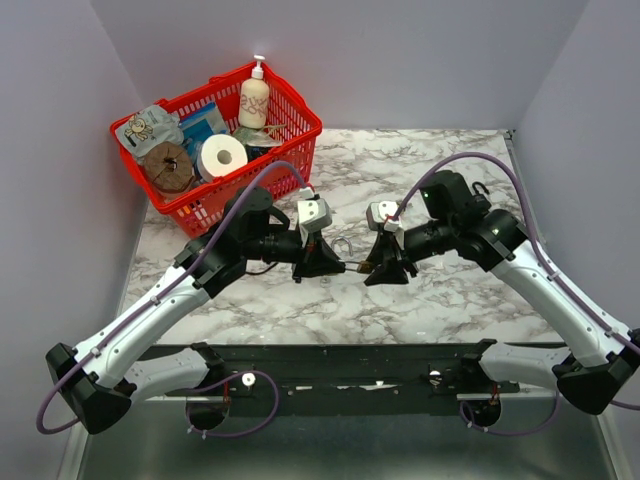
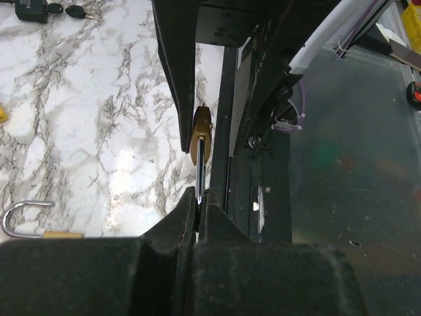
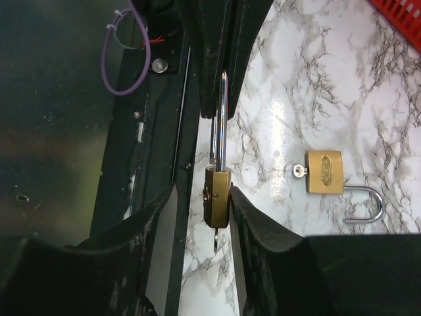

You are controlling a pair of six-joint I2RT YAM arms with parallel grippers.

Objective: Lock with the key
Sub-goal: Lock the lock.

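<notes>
A brass padlock (image 3: 217,196) hangs in the air between my two grippers, its silver shackle (image 3: 223,118) out of the body on one side. A key (image 3: 216,241) sticks out of its bottom. My left gripper (image 2: 199,197) is shut on the shackle (image 2: 199,172); the brass body (image 2: 201,131) shows beyond it. My right gripper (image 3: 202,191) is open and straddles the padlock body: its right finger (image 3: 245,217) touches the brass, the left one stands apart. In the top view the grippers meet at mid-table, left (image 1: 338,264) and right (image 1: 373,267).
A second brass padlock (image 3: 324,172) with an open shackle and a key lies on the marble, also in the left wrist view (image 2: 26,220). A black padlock with keys (image 2: 33,9) lies farther off. A red basket (image 1: 310,125) of goods stands back left.
</notes>
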